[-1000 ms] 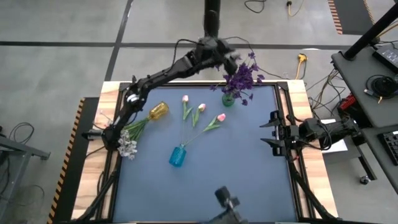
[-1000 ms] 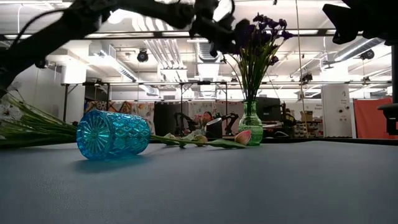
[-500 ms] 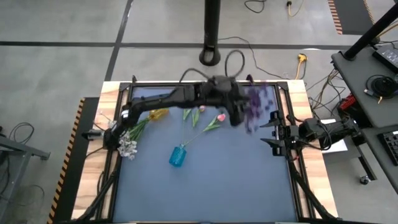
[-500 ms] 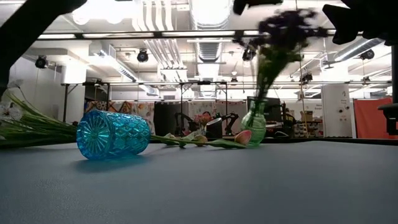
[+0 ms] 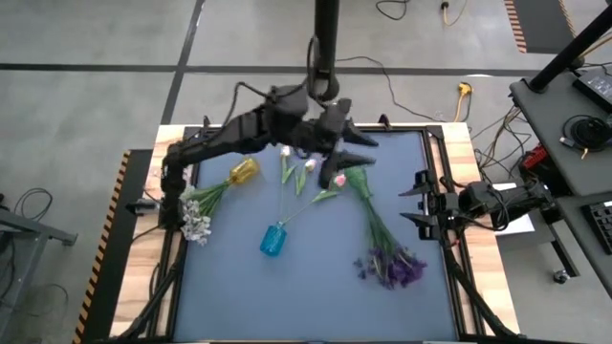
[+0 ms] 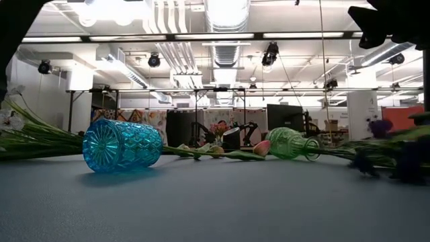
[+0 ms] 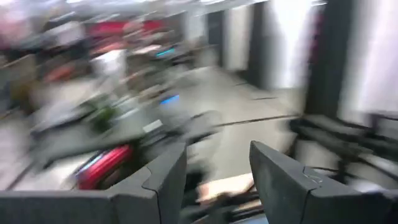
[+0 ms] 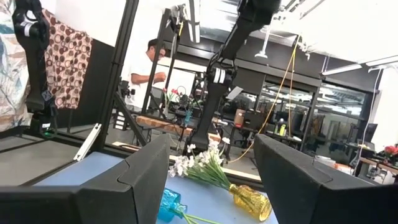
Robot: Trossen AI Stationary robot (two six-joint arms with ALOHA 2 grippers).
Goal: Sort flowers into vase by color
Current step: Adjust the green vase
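Observation:
The green vase [image 5: 355, 178] [image 6: 287, 144] lies on its side on the mat. The dark purple flowers [image 5: 392, 268] [image 6: 393, 156] still stick in its mouth, their blooms toward the near right. Three pink tulips [image 5: 309, 167] lie at the far middle, their stems in the blue vase's mouth. The white sprigs [image 5: 196, 225] stick out of the yellow vase [image 5: 244, 172], which also lies on its side. A blue vase [image 5: 273, 240] [image 6: 121, 145] lies tipped near the middle. My left gripper [image 5: 363, 151] [image 7: 217, 168] hangs open above the green vase and points level. My right gripper [image 5: 413, 202] [image 8: 212, 180] waits open at the right edge.
A black frame [image 5: 442, 143] runs along the mat's edges. The near part of the mat [image 5: 316, 306] holds nothing. A person [image 8: 148, 70] stands in the room beyond the table's left side.
My left gripper has swept from the purple blooms at the far edge toward the near right, then risen and tipped up to level. The green vase, upright before, has fallen onto its side. The purple flowers now lie flat toward the near right.

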